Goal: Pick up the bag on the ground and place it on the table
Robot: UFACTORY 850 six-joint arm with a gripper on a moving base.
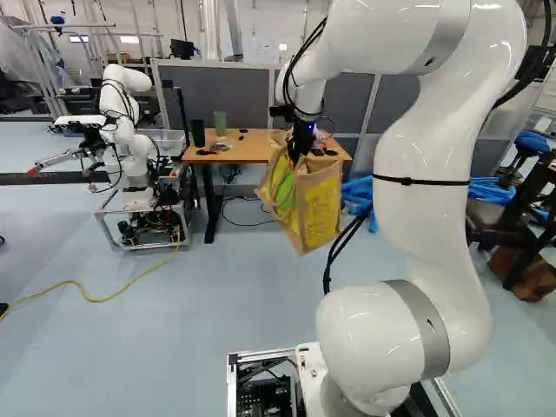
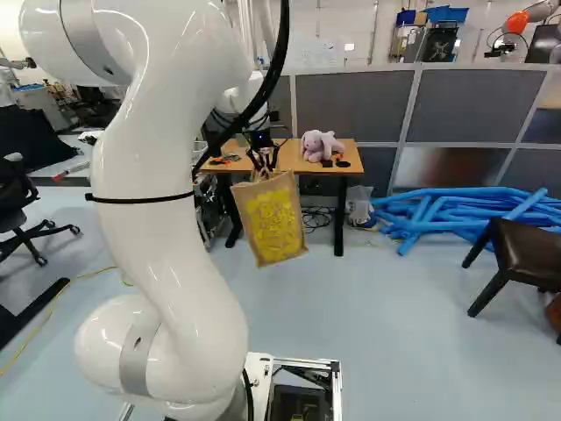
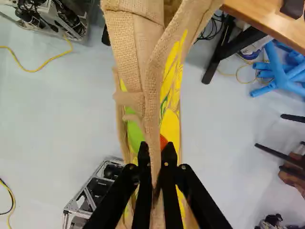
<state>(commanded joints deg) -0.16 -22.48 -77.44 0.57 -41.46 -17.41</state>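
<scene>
In the left base view my gripper [image 1: 301, 143] holds the tan and yellow bag [image 1: 313, 204], which hangs in the air in front of the wooden table [image 1: 246, 148]. The right base view shows the bag [image 2: 273, 219] hanging slightly tilted, its bottom lower than the tabletop [image 2: 291, 158]. In the wrist view the gripper [image 3: 156, 164] is shut on the bag's edge [image 3: 152, 124], with a finger on either side of the cloth. The far part of the bag reaches near the table's corner [image 3: 267, 21].
A pink plush toy [image 2: 321, 145], a green cup [image 1: 220, 122] and small dark items stand on the table. Another robot [image 1: 130, 148] is beside it. Blue tubes [image 2: 456, 210] and a dark chair [image 2: 524, 254] are farther right.
</scene>
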